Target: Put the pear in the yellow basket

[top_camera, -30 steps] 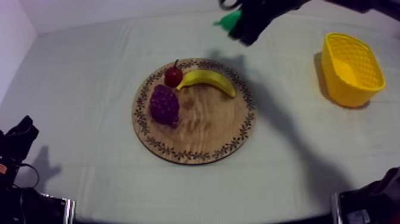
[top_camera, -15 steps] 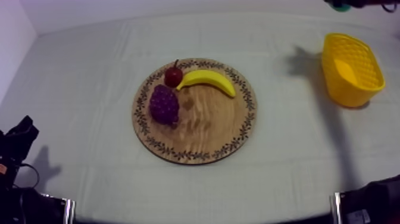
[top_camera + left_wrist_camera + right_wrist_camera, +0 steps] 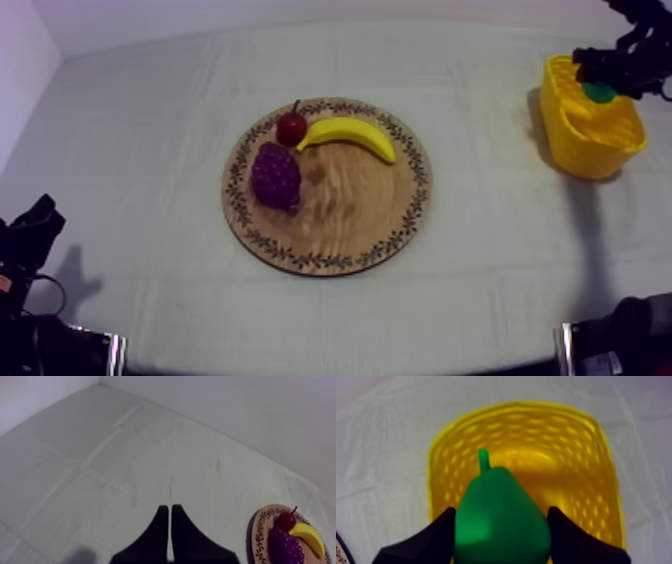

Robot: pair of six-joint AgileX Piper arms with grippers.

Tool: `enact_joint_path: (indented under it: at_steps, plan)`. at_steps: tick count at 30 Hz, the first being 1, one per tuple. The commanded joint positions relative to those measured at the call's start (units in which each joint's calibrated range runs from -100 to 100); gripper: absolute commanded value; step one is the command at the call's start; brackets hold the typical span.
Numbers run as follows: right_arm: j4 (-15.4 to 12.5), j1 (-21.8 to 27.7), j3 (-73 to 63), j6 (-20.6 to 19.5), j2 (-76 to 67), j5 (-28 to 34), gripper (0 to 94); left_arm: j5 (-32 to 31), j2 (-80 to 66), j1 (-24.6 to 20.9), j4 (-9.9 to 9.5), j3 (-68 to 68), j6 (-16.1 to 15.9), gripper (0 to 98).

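- The pear [image 3: 501, 521] is off the wooden board and sits clamped in the right gripper [image 3: 501, 510]. One black finger presses each flank [image 3: 431, 538], and the stem points away from the wrist.
- The pear hangs over the open mouth of the yellow basket [image 3: 590, 150], which stands at the far right of the counter [image 3: 150, 130]. Whether the pear is below the basket's rim cannot be told.
- In the right wrist view the basket's lattice walls and floor lie directly behind the pear.
- The wooden board [image 3: 330, 255] lies mid-counter, well apart from the basket and to its left.
- Three toy fruits are on the board, mostly in its far half:
- One banana [image 3: 350, 133] curves along the far side.
- One small red fruit [image 3: 291, 128] touches the banana's left end.
- One bunch of grapes [image 3: 275, 175] lies just near of the red fruit.
- The left gripper [image 3: 170, 513] rests low at the near left, well apart from the board. Its fingers are together in a narrow wedge over bare cloth.
- Counted: one pear, one basket, one board, one banana, one bunch of grapes, one small red fruit and two grippers.
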Motion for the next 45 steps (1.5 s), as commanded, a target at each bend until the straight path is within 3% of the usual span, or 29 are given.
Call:
enact_joint_path:
  at_steps: [1, 13, 21, 27, 32, 35, 39, 45]
  plan:
    - [0.4, 0.3, 0.6, -0.3, 0.8, -0.4, 35.7, 0.0, 0.0, 0.0, 0.0, 0.0, 0.0, 0.1]
    - [0.8, 1.6, 2.1, -0.8, 3.5, -2.7, 36.9, 0.0, 0.0, 0.0, 0.0, 0.0, 0.0, 0.1]
    - [8.2, 0.7, 2.4, -8.6, 5.2, -3.3, 53.7, 0.0, 0.0, 0.0, 0.0, 0.0, 0.0, 0.1]
    - [8.7, 0.6, 2.2, -9.2, 5.3, -3.8, 55.8, 0.0, 0.0, 0.0, 0.0, 0.0, 0.0, 0.1]
    - [6.3, 0.8, 2.5, -6.5, 4.4, -4.4, 51.4, 0.0, 0.0, 0.0, 0.0, 0.0, 0.0, 0.1]
    - [3.7, 1.2, 3.0, -3.7, 3.2, -5.1, 38.4, 0.0, 0.0, 0.0, 0.0, 0.0, 0.0, 0.1]
    - [-1.8, 1.6, 3.6, 2.3, 0.9, -5.4, 19.8, 0.0, 0.0, 0.0, 0.0, 0.0, 0.0, 0.1]
    - [-7.2, 2.0, 5.8, 7.4, -4.0, -5.7, 5.1, 0.0, 0.0, 0.0, 0.0, 0.0, 0.0, 0.1]
